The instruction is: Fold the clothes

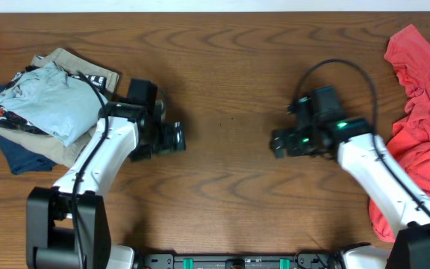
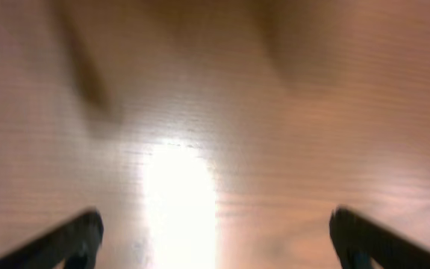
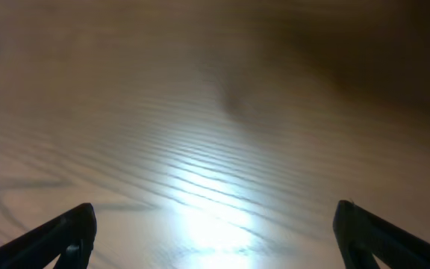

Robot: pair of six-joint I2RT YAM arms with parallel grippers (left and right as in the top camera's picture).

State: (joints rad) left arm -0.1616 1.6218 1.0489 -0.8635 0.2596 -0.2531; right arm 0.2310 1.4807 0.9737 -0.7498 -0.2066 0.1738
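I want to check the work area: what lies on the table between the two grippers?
Nothing: in the overhead view, only bare wooden table lies between the left gripper and the right gripper.

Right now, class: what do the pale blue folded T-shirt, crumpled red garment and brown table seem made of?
Pale blue folded T-shirt: thin matte fabric, perhaps cotton; soft creases.
Crumpled red garment: matte cloth; draping folds.
Brown table: wood or wood-look laminate, glossy; grain, glare.

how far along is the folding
Done: the pale sky-blue cotton T-shirt looks folded, lying on the stacked garments at left. In hand: nothing; the left gripper and right gripper hang open and empty over the wooden table. Left: the crumpled red garment at the right edge, if it counts.
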